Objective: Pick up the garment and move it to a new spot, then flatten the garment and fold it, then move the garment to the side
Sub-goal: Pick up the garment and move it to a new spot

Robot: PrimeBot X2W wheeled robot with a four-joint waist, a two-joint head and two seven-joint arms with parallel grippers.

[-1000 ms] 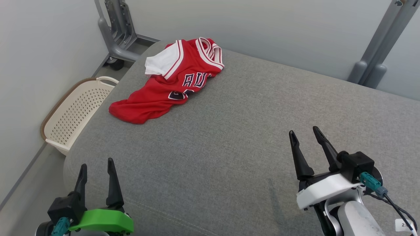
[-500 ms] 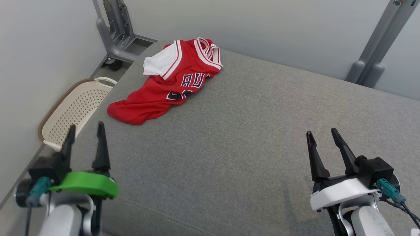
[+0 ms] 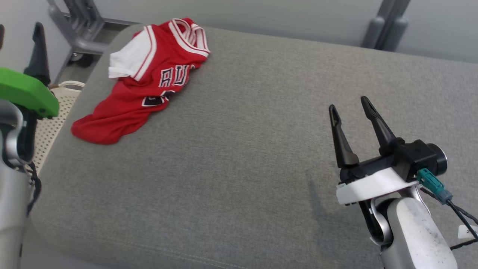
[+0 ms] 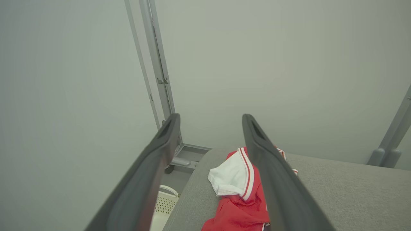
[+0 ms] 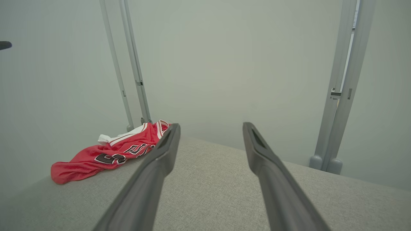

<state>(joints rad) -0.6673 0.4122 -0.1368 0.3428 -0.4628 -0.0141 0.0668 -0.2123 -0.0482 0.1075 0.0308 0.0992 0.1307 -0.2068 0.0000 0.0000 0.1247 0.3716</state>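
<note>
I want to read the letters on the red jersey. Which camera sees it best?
The head view: the whole red jersey lies crumpled on the cushion, letters facing up. The left wrist view catches its white sleeve and some red; the right wrist view sees it low and sideways.

The red jersey point(image 3: 127, 108) has dark, white-edged block letters across the chest. What shows reads like "RU" — the rest is lost in a fold. Under them sits part of a number, too crumpled to read. A small white tag point(image 3: 467, 231) beside the right arm point(image 3: 410, 231) bears a mark — too small to make out.
</note>
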